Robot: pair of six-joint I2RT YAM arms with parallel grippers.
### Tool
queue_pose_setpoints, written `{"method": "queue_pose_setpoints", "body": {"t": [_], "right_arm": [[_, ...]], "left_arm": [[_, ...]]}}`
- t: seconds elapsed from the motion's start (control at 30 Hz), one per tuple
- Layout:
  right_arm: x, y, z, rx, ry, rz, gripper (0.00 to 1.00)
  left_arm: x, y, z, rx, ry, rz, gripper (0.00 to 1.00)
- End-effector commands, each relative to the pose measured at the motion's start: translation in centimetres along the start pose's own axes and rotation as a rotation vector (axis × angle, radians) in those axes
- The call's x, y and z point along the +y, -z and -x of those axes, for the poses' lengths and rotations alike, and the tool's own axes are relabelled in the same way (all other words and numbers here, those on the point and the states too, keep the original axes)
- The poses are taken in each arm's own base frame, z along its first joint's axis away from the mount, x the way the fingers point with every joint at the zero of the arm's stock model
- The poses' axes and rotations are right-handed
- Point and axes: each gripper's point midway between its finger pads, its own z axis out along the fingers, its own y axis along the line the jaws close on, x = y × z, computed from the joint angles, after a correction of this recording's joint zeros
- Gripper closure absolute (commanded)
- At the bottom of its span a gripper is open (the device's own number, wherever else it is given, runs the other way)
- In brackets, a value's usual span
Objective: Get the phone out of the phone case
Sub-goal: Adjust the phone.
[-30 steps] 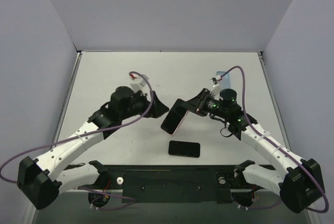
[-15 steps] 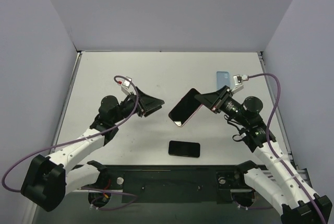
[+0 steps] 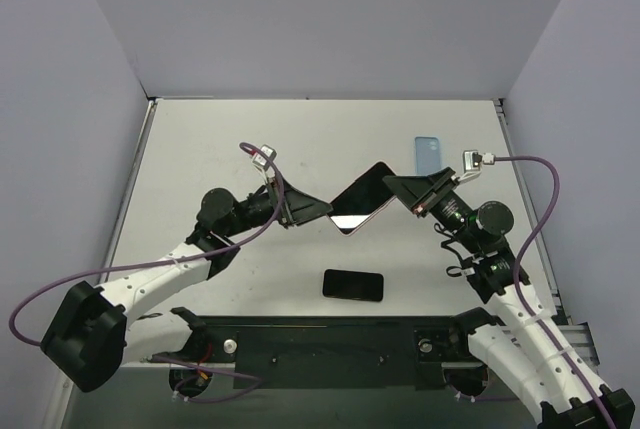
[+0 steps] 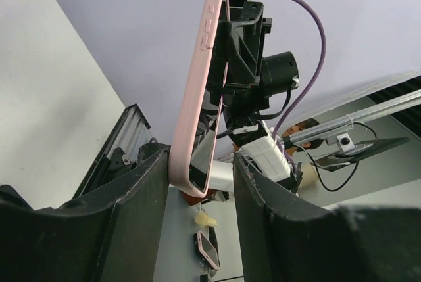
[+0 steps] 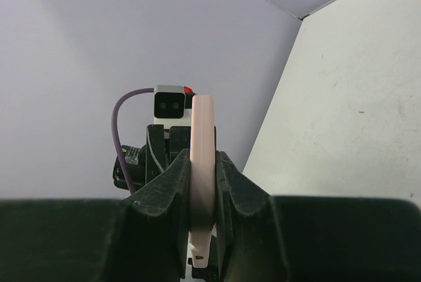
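Clamping phone case (image 5: 202, 117), right pincer (image 5: 202, 158); left pincer (image 4: 200, 160) jaws apart astride its end, contact unclear.

We see a white table (image 3: 200, 149) closed in by pale grey walls (image 3: 330, 19) at the back and on both sides. On the table a black phone (image 3: 352, 285) lies flat near the front edge, its long side running left to right. Well apart from it, near the far right corner, lies a light blue flat thing (image 3: 428, 154); we cannot tell if it is a phone or a case.
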Motion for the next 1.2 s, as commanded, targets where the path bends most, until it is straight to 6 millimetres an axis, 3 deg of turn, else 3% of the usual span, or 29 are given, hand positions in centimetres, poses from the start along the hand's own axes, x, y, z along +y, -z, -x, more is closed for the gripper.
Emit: {"method": "queue_pose_setpoints", "body": {"t": [0.0,0.2,0.43,0.57,0.77,0.93,1.0,1.07,1.1,1.13,1.17], "right_arm": [[3.7,0.3,2.4,-0.101,0.017,0.134,1.0],[4.3,-0.1,1.3,-0.026,0.008,0.164,1.0],[4.4,-0.2,0.8,0.016,0.035,0.142,0.98],[4.7,-0.3,-0.4,0.096,0.059,0.156,0.79],[4.8,-0.4,-0.8,0.122,0.075,0.168,0.65],[5.4,-0.6,-0.5,0.107,0.062,0.195,0.71],[5.8,-0.7,-0.5,0.11,0.047,0.22,0.8],[6.3,-0.6,-0.5,0.118,0.042,0.249,1.0],[6.6,-0.6,-0.5,0.121,0.036,0.26,1.0],[6.9,-0.5,-0.4,0.119,0.041,0.269,1.0],[7.1,-0.4,-0.4,0.12,0.044,0.274,1.0]], "left_arm": [[-4.7,-0.4,0.4,0.006,-0.064,-0.165,0.48],[-6.2,-1.6,0.4,0.039,-0.071,-0.213,0.61],[-7.2,-2.2,0.1,0.062,-0.079,-0.26,1.0],[-8.2,-2.2,0.4,0.046,-0.102,-0.283,1.0],[-9.0,-2.4,0.6,0.049,-0.108,-0.308,1.0],[-9.0,-2.3,0.4,0.054,-0.088,-0.323,1.0],[-9.0,-2.2,0.4,0.054,-0.083,-0.323,1.0],[-9.1,-2.1,0.5,0.059,-0.081,-0.32,1.0],[-8.8,-2.2,0.4,0.07,-0.079,-0.302,1.0],[-8.6,-2.2,0.8,0.061,-0.089,-0.287,0.92],[-8.2,-2.1,0.9,0.057,-0.082,-0.257,0.73]]}}
